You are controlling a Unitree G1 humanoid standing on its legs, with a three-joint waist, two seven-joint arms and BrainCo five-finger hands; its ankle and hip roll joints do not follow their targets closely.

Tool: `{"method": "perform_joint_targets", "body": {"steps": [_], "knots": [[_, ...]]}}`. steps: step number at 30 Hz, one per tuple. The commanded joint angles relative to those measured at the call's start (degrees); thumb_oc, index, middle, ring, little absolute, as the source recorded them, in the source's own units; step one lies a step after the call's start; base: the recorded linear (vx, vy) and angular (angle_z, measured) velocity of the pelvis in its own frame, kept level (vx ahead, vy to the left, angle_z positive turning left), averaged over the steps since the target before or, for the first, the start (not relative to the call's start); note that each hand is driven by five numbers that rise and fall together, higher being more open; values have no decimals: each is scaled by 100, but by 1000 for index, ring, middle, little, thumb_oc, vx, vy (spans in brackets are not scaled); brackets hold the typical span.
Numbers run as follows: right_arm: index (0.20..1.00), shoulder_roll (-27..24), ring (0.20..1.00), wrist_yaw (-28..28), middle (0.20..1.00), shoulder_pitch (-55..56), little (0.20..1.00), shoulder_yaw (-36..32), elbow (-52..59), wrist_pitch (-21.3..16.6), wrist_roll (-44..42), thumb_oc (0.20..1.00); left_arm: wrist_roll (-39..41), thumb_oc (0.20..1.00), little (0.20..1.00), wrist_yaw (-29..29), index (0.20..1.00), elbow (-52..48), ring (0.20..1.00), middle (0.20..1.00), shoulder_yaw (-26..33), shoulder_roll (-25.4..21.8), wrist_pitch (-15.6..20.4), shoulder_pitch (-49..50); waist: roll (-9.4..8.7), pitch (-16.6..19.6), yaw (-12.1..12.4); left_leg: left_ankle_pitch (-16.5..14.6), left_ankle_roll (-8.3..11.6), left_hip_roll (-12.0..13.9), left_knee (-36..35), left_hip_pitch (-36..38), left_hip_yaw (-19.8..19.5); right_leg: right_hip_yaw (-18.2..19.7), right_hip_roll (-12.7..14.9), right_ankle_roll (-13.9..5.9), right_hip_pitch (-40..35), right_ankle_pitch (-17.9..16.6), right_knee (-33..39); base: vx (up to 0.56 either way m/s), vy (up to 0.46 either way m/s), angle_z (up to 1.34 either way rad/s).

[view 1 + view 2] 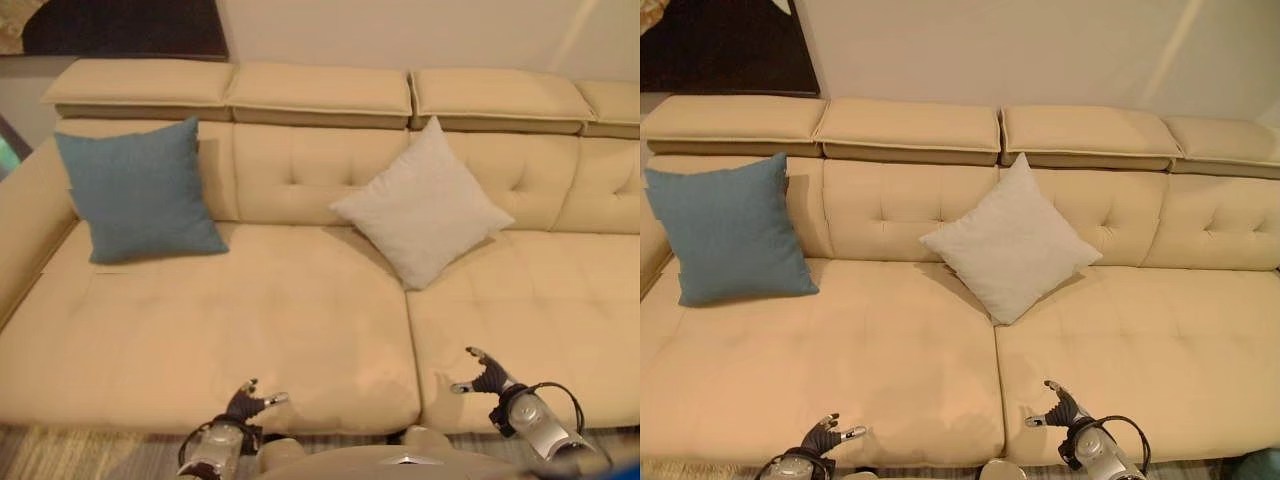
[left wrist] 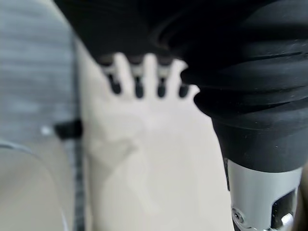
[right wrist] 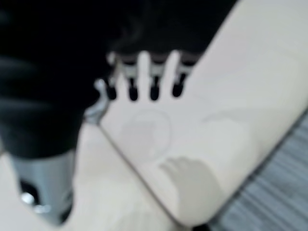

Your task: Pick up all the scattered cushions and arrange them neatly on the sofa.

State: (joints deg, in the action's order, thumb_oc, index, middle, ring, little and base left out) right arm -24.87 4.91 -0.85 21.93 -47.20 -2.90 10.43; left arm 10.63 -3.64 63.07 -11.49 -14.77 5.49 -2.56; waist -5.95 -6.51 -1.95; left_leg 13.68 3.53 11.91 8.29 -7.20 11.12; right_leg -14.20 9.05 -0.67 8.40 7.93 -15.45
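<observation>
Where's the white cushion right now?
The white cushion stands on one corner against the sofa backrest near the middle, over the seat seam, to the right of the blue cushion.

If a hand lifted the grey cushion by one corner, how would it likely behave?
The grey cushion looks plump and cloth-covered, so it is probably light and would sag rather than hold stiff. It stands on one corner, leaning against the sofa backrest, so a nudge would likely tip it flat. The fabric looks matte, so probably not slippery.
</observation>
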Motion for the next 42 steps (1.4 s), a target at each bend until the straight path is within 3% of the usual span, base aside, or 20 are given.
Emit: {"method": "perform_joint_targets", "body": {"steps": [1, 3, 4, 5, 7, 8, 11, 13, 17, 20, 25, 27, 29, 30, 31, 34, 35, 37, 38, 42], "knots": [[1000, -41, 1000, 148, 1000, -64, 1000, -117, -53, -81, -87, 1000, 49, 1000, 1000, 114, 1000, -428, 1000, 1000, -82, -33, 104, -92, -90, -69, -119, -1343, 181, -100, 565, -142, 394, 8, -267, -312, -1174, -347, 1466, 86, 34, 12], [1000, -21, 1000, 184, 1000, -75, 1000, -118, -122, -68, -91, 1000, 43, 1000, 1000, 109, 1000, -465, 1000, 1000, -98, -20, 96, -116, -97, -75, -96, -1235, 187, -182, 451, -329, 445, -4, -287, -322, -1215, -332, 1491, 199, 132, -3], [1000, 64, 1000, 149, 1000, -130, 1000, -32, -144, -31, -74, 1000, 94, 1000, 1000, 93, 1000, -512, 1000, 1000, -82, -40, 95, -92, -58, -8, -6, -1099, 114, -463, -228, -263, 256, 209, -349, -440, -1228, -224, 1316, 380, 286, 1], [1000, 103, 1000, 149, 1000, -117, 1000, -53, -149, -22, -59, 1000, 113, 1000, 1000, 98, 1000, -492, 1000, 1000, -83, -40, 87, -97, -85, -11, -15, -1112, 107, -509, -243, -227, 246, 165, -306, -480, -1224, -186, 1163, 396, 326, -18], [1000, 190, 1000, 136, 1000, -135, 1000, -41, -90, -28, -33, 1000, 172, 1000, 1000, 78, 1000, -664, 1000, 1000, -5, -122, 109, -52, -156, -3, 60, -1327, -98, -695, -262, -41, 329, 260, -116, -655, -1044, -243, 667, 202, 193, -104], [1000, 190, 1000, 136, 1000, -136, 1000, -42, -89, -28, -33, 1000, 172, 1000, 1000, 78, 1000, -665, 1000, 1000, -5, -122, 108, -54, -151, 16, 66, -1314, -99, -689, -270, -62, 336, 267, -123, -652, -1017, -258, 673, 158, 158, -114], [1000, 289, 1000, 124, 1000, -319, 1000, 29, -47, -37, -69, 1000, 306, 1000, 1000, 14, 1000, -841, 1000, 1000, 156, -307, 136, -83, -190, -142, 139, -1497, -318, -790, -311, 213, 421, 381, 63, -863, -443, -579, -311, 113, 113, -47], [1000, 287, 1000, 119, 1000, -338, 1000, -2, 96, -47, -108, 1000, 353, 1000, 1000, -20, 1000, -855, 1000, 1000, 242, -350, 160, -52, -174, -154, 151, -1581, -362, -852, -423, 426, 486, 270, 157, -852, -282, -680, -407, 170, 105, -46], [1000, 243, 1000, 99, 1000, -391, 1000, 8, 210, -52, -96, 1000, 375, 1000, 1000, -34, 1000, -886, 1000, 1000, 272, -360, 175, -51, -104, -166, 101, -1759, -332, -938, -569, 690, 469, 54, 188, -825, -113, -693, 10, 154, 27, -31], [1000, 178, 1000, 112, 1000, -516, 1000, 46, 290, -27, -39, 1000, 353, 1000, 1000, -49, 1000, -829, 1000, 1000, 300, -326, 166, -75, -90, -256, 22, -1817, -340, -1024, -610, 899, 556, -184, 210, -820, 174, -1164, 857, 155, -45, -13], [1000, 68, 1000, 108, 1000, -500, 1000, 47, 509, -48, 26, 1000, 303, 1000, 1000, -69, 1000, -762, 1000, 1000, 301, -286, 234, -182, -132, -309, -144, -2159, -274, -1126, -490, 1187, 384, -20, 185, -912, 265, -1408, 1406, 213, -102, 3], [1000, 11, 1000, 102, 1000, -438, 1000, 18, 585, -79, 10, 1000, 305, 1000, 1000, -73, 1000, -822, 1000, 1000, 233, -232, 258, -176, -111, -256, -208, -2283, -197, -1076, -281, 1182, 326, 42, 173, -827, 188, -1395, 1333, 229, -173, 4], [1000, -82, 1000, 133, 1000, -366, 1000, -68, 656, -113, -36, 1000, 383, 1000, 1000, -56, 1000, -973, 1000, 1000, 133, -193, 282, -202, -106, -234, -293, -2330, 11, -865, 297, 963, 343, -21, 175, -720, 52, -1310, 1311, 171, -262, 42], [1000, -219, 1000, 174, 1000, -297, 1000, -131, 810, -121, -85, 1000, 431, 1000, 1000, -43, 1000, -1206, 1000, 1000, 5, -189, 274, -259, -157, -302, -331, -1981, 232, -463, 1427, 424, 417, -151, 119, -489, -140, -1138, 1308, 112, -315, 47], [1000, -245, 1000, 199, 1000, -315, 1000, -123, 814, -139, -136, 1000, 491, 1000, 1000, -55, 1000, -1244, 1000, 1000, -6, -172, 285, -280, -152, -330, -325, -1876, 285, -351, 1658, 299, 437, -198, 61, -417, -205, -1063, 1323, 122, -277, 81], [1000, -279, 1000, 219, 1000, -356, 1000, -105, 767, -109, -200, 1000, 646, 1000, 1000, -60, 1000, -1354, 1000, 1000, -47, -114, 276, -395, -171, -353, -293, -1877, 219, -185, 1315, 25, 449, -251, -10, -389, -395, -870, 1423, 101, -28, 38], [1000, -301, 1000, 248, 1000, -370, 1000, -105, 815, -106, -210, 1000, 650, 1000, 1000, -102, 1000, -1523, 1000, 1000, -82, -122, 278, -424, -115, -364, -258, -1571, 247, -59, 599, -34, 424, -219, -42, -441, -443, -807, 1439, 127, 72, 30], [1000, -327, 1000, 264, 1000, -385, 1000, -102, 850, -101, -168, 1000, 666, 1000, 1000, -168, 1000, -1586, 1000, 1000, -66, -139, 283, -439, -69, -378, -228, -1365, 289, -1, 149, 2, 376, -196, -66, -482, -479, -748, 1442, 143, 132, 14], [1000, -336, 1000, 245, 1000, -373, 1000, -108, 948, -120, -177, 1000, 719, 1000, 1000, -129, 1000, -1738, 1000, 1000, -90, -119, 283, -401, 30, -375, -220, -1262, 275, -98, -344, 149, 226, -114, -113, -504, -448, -722, 1359, 164, 194, -22], [1000, -328, 1000, 279, 1000, -415, 1000, -141, 1123, -139, -152, 1000, 708, 1000, 1000, -108, 1000, -1904, 1000, 1000, -132, -156, 346, -460, 28, -386, -210, -1289, 221, -282, -436, 161, 250, 35, -14, -575, -360, -788, 1319, 59, 165, -32]]}}
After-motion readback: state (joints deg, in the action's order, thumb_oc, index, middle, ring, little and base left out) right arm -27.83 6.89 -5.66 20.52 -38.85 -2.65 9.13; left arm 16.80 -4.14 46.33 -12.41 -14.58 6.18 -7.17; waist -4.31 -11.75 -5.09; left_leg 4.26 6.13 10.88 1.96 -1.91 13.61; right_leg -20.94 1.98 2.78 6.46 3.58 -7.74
